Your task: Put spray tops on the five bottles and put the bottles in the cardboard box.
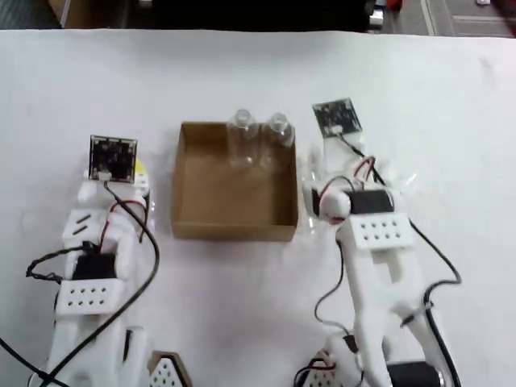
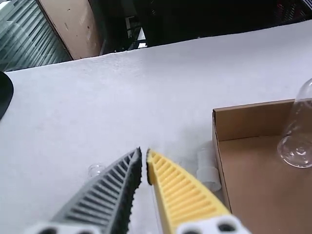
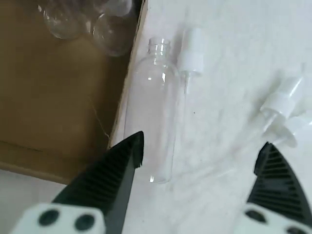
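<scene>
Cardboard box sits mid-table between the two arms, open side up, walls upright. Two clear bottles stand together inside, against the far wall. The white table runs well beyond the box to its far edge, and outward past both arms.

The right gripper hangs with its black fingers spread wide, holding nothing, over the strip of table just beside the box's right wall. A third bottle lies on its side there, along that wall. Its neck is uncapped and its base end sits under one finger. A spray top lies just beside the neck. More spray tops lie near the other finger, one cut by the picture edge. In the high view this bottle shows faintly between the box and the arm.

The left gripper is left of the box, its grey and yellow fingers drawn to a thin slit with nothing between. A white top lies just beside the box's left wall. A small clear item, possibly a cap, lies near the grey finger.
</scene>
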